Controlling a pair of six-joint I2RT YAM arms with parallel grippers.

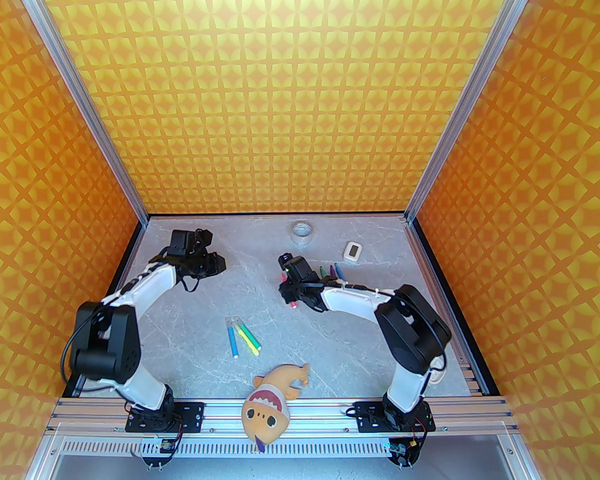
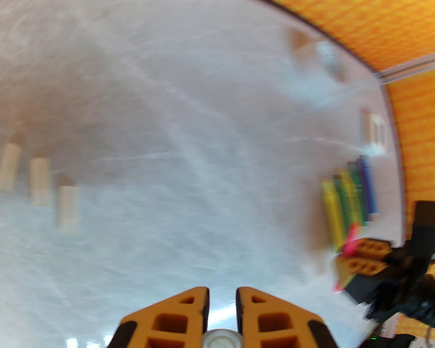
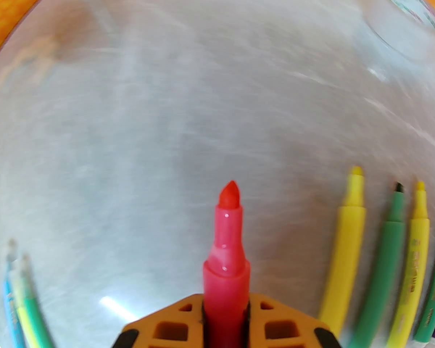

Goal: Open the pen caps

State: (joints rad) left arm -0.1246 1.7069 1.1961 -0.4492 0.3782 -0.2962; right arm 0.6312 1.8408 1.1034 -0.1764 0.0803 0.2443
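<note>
Right gripper (image 3: 226, 297) pinches the uncapped pink marker (image 3: 226, 237); best lay it flat beside the open markers (image 3: 385, 259); left gripper (image 2: 222, 292), slightly open, hovers by what look like loose caps (image 2: 40, 181).

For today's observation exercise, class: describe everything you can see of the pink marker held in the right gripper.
The pink marker is a slim, glossy plastic barrel narrowing to a neck and a pointed red-pink felt nib, uncapped. The right gripper is shut on its barrel, which sits clamped between the orange fingers. It juts straight out past the fingertips over the grey table.
</note>
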